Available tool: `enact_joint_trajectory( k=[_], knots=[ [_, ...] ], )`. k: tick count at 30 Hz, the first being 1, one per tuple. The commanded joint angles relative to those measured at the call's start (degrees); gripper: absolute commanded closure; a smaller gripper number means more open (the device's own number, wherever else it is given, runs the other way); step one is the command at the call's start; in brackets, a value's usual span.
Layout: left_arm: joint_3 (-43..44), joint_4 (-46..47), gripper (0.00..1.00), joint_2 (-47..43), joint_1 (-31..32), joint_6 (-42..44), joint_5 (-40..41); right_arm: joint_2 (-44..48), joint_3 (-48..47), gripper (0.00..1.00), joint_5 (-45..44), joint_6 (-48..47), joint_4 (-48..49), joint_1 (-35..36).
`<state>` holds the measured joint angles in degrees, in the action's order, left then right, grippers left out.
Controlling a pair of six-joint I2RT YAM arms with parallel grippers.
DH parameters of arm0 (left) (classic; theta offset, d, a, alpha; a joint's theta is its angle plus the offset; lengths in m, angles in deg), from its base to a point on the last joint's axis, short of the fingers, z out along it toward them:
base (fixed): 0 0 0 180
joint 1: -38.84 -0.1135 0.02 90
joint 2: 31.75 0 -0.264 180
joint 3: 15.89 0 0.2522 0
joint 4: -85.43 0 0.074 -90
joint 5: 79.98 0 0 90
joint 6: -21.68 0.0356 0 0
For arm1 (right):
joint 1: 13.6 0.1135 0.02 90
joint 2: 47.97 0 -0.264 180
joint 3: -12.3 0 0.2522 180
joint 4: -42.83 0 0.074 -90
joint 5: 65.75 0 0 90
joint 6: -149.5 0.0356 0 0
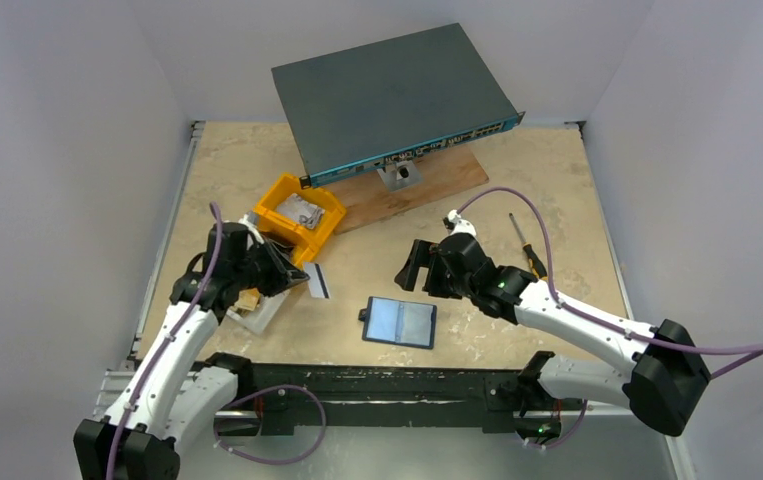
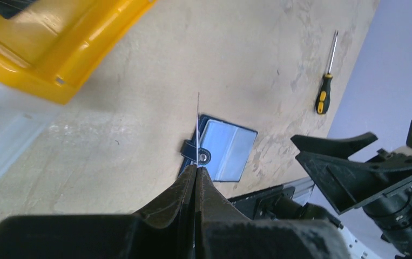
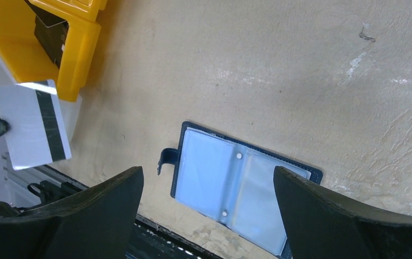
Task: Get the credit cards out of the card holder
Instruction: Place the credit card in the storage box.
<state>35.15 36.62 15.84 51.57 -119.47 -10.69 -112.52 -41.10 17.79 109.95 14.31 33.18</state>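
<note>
The dark navy card holder lies open on the table near the front edge, its pale clear sleeves up and its tab at the left; it also shows in the right wrist view and the left wrist view. My left gripper is shut on a pale credit card with a dark stripe, held above the table left of the holder; the card shows edge-on in the left wrist view and flat in the right wrist view. My right gripper is open and empty above the holder.
A yellow bin with small items sits behind the left gripper. A grey network switch rests on a wooden board at the back. A screwdriver lies at the right. A white tray sits under the left arm.
</note>
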Motion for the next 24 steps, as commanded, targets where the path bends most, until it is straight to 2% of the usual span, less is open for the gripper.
enact_joint_trajectory(
  k=[1,6,15,24],
  knots=[
    [3.88,-2.21,1.00,-0.46,-4.86,0.55,1.37,-0.62,-2.96,0.09,-0.42,-2.40,2.12,-0.38],
    [8.02,2.98,1.00,2.56,-9.41,-2.21,1.74,-1.30,-3.81,0.09,0.53,-3.66,1.63,-0.51],
    [17.45,9.07,1.00,14.42,-12.70,-5.58,4.20,-0.33,-4.95,0.09,0.55,-4.25,-0.50,-0.47],
    [20.99,18.76,1.00,25.81,-16.97,-7.07,4.26,2.71,-4.34,0.09,-0.47,-3.07,-2.53,-0.51]
  ],
)
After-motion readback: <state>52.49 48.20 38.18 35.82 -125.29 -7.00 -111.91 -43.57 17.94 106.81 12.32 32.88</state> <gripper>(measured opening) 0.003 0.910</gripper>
